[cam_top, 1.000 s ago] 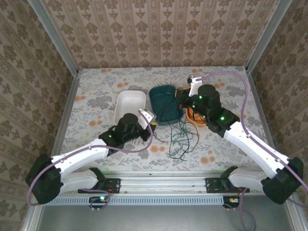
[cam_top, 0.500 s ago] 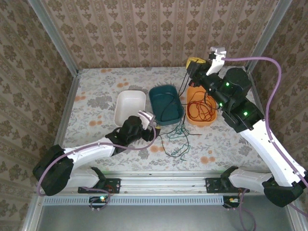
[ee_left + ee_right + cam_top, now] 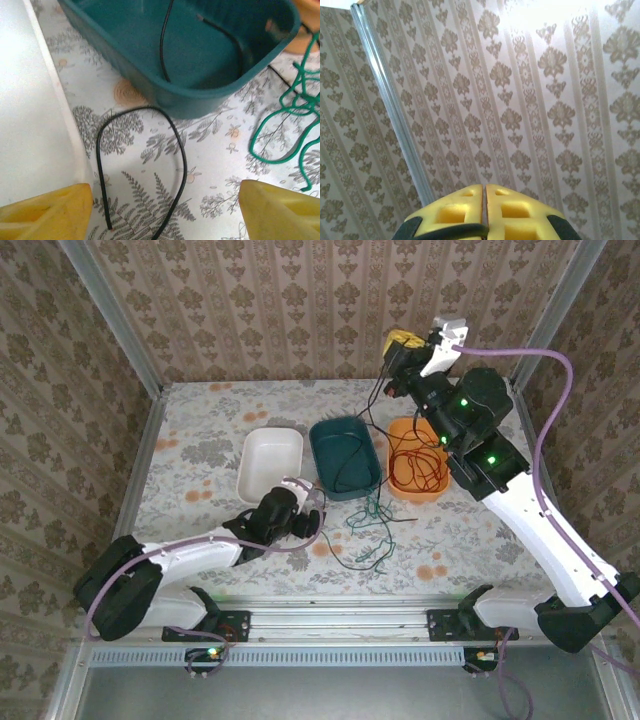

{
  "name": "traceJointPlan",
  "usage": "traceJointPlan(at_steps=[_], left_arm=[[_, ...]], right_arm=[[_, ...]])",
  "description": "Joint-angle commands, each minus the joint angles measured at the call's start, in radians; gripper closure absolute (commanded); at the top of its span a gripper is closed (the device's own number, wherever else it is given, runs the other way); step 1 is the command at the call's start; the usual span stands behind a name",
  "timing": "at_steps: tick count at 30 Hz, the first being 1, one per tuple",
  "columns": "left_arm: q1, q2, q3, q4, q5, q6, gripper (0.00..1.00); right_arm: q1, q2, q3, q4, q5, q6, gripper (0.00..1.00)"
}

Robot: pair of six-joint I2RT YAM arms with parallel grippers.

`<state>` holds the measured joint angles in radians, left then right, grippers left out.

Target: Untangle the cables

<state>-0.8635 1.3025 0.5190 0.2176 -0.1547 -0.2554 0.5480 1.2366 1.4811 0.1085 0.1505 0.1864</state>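
Top external view: black cable (image 3: pixel 373 405) hangs from the raised right gripper (image 3: pixel 402 348) down into the teal tray (image 3: pixel 318 455). Its other end loops on the tabletop (image 3: pixel 200 430) at the tray's 7 o'clock. Green cable (image 3: pixel 372 528) lies loose on the tabletop at the tray's 5 o'clock, close to the black one; can't tell if they cross. Red cable (image 3: pixel 412 468) sits coiled in the orange tray (image 3: pixel 415 498) at 3 o'clock, with the black one running across it. White tray (image 3: pixel 270 455) is at 9 o'clock. Right fingers (image 3: pixel 460 210) are clenched on the black cable. Left gripper (image 3: pixel 165 220) is low, fingers released and spread around the black loop. Judgement: red done, black mid-pull, green not sorted yet.
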Motion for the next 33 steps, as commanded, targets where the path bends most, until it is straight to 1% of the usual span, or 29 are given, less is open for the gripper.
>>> traceJointPlan(at_steps=[1,4,7,12,15,17,19,21,24,30,31,33], left_arm=[[-0.012,0.014,-0.004,0.000,0.000,-0.022,0.23],[-0.023,0.006,0.001,0.038,0.047,-0.005,0.23],[-0.042,-0.010,0.014,0.050,0.057,0.006,0.23],[-0.049,-0.031,0.030,0.055,0.044,0.008,0.23],[-0.064,-0.040,0.039,0.069,0.058,0.026,0.23],[-0.074,-0.046,0.044,0.093,0.094,0.037,0.23],[-0.080,-0.049,0.053,0.117,0.129,0.038,0.23],[-0.092,-0.042,0.077,0.127,0.151,0.051,0.23],[-0.120,0.002,0.133,0.123,0.155,0.098,0.22],[-0.142,0.165,0.234,0.143,0.140,0.147,0.22],[-0.144,0.192,0.246,0.143,0.125,0.150,0.22],[-0.146,0.247,0.275,0.125,0.047,0.142,0.23]], right_arm=[[0.004,0.019,0.074,0.089,-0.004,-0.107,0.99],[0.010,0.061,0.163,0.009,-0.037,-0.174,0.99],[0.029,0.088,0.201,-0.014,-0.040,-0.248,0.99],[0.100,0.144,0.271,-0.078,0.007,-0.488,0.98],[0.155,0.147,0.274,-0.107,0.044,-0.649,0.99],[0.198,0.147,0.248,-0.112,0.094,-0.741,0.99],[0.234,0.130,0.200,-0.117,0.128,-0.796,0.99],[0.253,0.090,0.145,-0.143,0.136,-0.782,1.00],[0.254,0.022,0.059,-0.173,0.147,-0.675,1.00],[0.248,-0.090,-0.087,-0.191,0.199,-0.477,1.00],[0.244,-0.106,-0.099,-0.193,0.204,-0.455,1.00],[0.234,-0.139,-0.122,-0.191,0.228,-0.425,1.00]])
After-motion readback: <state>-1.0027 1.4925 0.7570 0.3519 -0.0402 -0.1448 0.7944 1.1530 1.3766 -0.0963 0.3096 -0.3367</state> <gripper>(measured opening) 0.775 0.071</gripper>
